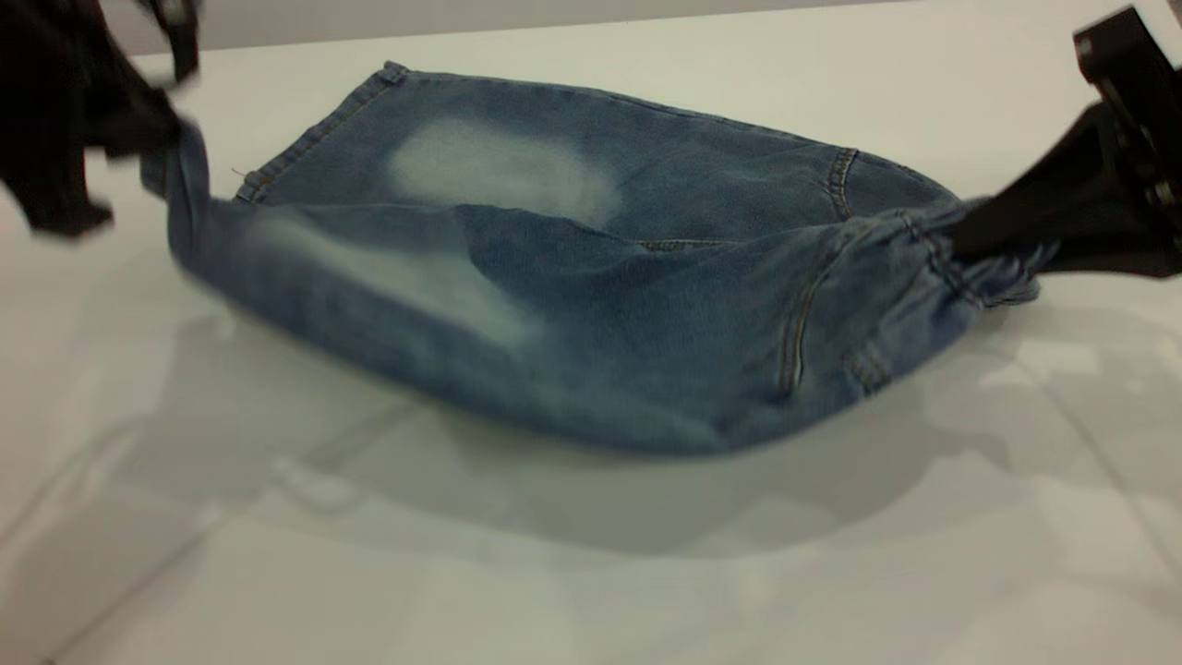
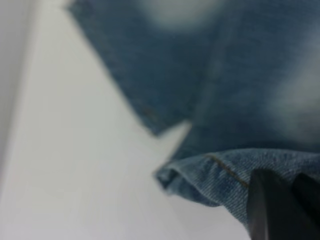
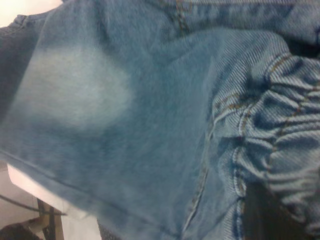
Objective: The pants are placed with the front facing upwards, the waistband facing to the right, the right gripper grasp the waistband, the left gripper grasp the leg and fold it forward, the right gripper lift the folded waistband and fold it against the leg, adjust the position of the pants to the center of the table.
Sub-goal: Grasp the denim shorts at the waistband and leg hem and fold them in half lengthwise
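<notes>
The near half of blue denim pants point(image 1: 591, 305) hangs lifted off a white surface point(image 1: 591, 573), slung between two grippers, its shadow pooled beneath. The right gripper point(image 1: 979, 242) is clamped on the gathered waistband point(image 1: 970, 268); the left gripper point(image 1: 152, 139) pinches a leg hem point(image 1: 185, 175) at the opposite end. This looks like the lengthwise fold: the raised front edge being carried over the back half, which lies flat beyond both grippers. The next move likely calls for both grippers to travel together and lower the cloth evenly, edges matched. Nothing else sits on the surface near either gripper; only sagging fabric between them could bunch.
</notes>
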